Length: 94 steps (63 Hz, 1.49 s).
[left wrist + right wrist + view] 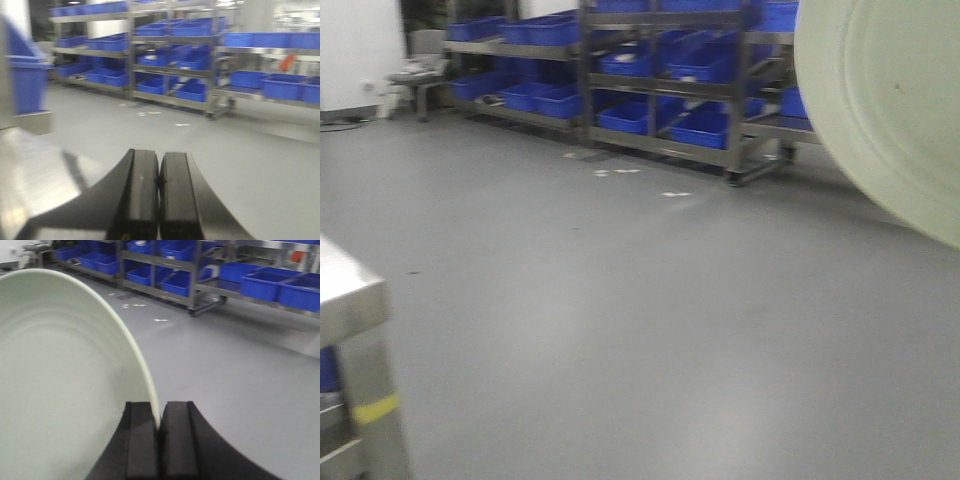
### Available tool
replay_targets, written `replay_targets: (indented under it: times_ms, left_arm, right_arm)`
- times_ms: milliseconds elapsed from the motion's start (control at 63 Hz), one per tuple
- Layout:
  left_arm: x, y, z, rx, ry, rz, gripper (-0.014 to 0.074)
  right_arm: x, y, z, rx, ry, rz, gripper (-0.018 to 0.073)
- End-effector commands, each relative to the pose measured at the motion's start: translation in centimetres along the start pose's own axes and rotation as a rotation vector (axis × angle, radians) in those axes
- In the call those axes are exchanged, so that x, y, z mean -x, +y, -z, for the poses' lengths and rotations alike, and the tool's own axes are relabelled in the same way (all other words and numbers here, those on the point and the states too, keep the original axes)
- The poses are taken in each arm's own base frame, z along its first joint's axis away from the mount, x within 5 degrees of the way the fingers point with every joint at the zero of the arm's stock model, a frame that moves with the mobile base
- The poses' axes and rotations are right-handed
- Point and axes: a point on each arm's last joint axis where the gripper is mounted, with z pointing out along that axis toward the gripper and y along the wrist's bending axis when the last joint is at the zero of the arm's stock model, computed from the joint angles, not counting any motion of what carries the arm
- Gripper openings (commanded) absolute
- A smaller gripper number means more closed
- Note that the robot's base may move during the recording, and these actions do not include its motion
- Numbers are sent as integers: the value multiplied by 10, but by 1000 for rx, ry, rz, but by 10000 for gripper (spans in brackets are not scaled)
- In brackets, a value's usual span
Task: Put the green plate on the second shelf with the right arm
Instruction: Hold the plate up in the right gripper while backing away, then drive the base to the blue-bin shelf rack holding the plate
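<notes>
Over floor [240,370], right tool [160,416] pinching plate [60,385] rim

The green plate [60,390] is pale sage, matte, faintly ringed. It stands on edge, rim pinched in the right gripper [159,415].

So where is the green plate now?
Pinched by its rim in the right hand, the green plate hangs above the floor, upper right in front view.
</notes>
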Motion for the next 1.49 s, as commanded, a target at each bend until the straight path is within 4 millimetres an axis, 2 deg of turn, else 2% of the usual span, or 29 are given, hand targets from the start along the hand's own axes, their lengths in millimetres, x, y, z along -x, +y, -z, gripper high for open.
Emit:
replay_targets:
  times_ms: [0, 1476]
  left_arm:
    - [-5, 0, 1, 1, -59, 8, 130]
    - [-5, 0, 1, 1, -59, 8, 130]
  right_arm:
    - [16, 4, 1, 40, -92, 20, 23]
    - [16, 4, 1, 40, -92, 20, 23]
